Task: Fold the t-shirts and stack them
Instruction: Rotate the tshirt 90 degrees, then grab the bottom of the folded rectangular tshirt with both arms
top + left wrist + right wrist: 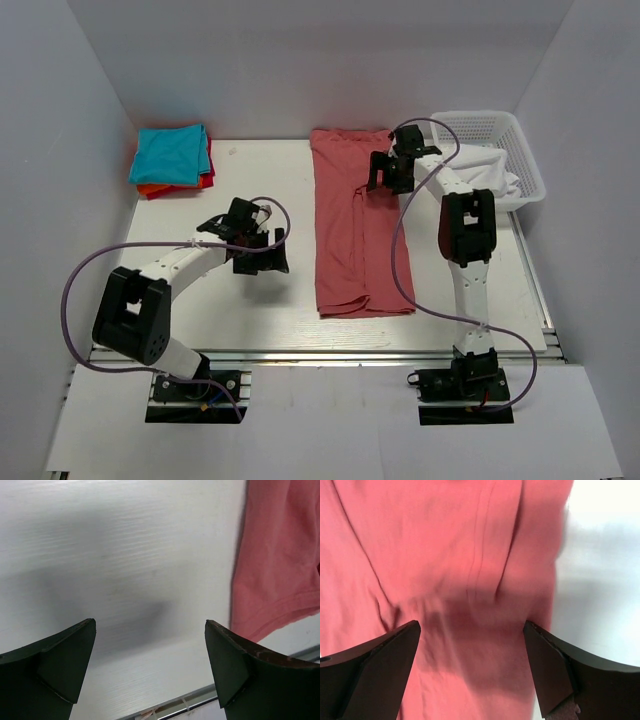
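A dusty salmon-red t-shirt (352,225) lies on the white table, folded lengthwise into a long strip. A folded stack sits at the far left: a teal shirt (171,153) on top, bright red (207,178) and orange (152,190) edges under it. My left gripper (262,252) is open and empty over bare table, left of the strip; its wrist view shows the strip's near corner (280,565). My right gripper (383,172) is open and empty above the strip's far right part; the red cloth (465,580) fills its wrist view.
A white lattice basket (520,150) stands at the far right with white cloth (490,170) in it. The table's near edge rail (320,352) runs along the front. Grey walls close in the sides and back.
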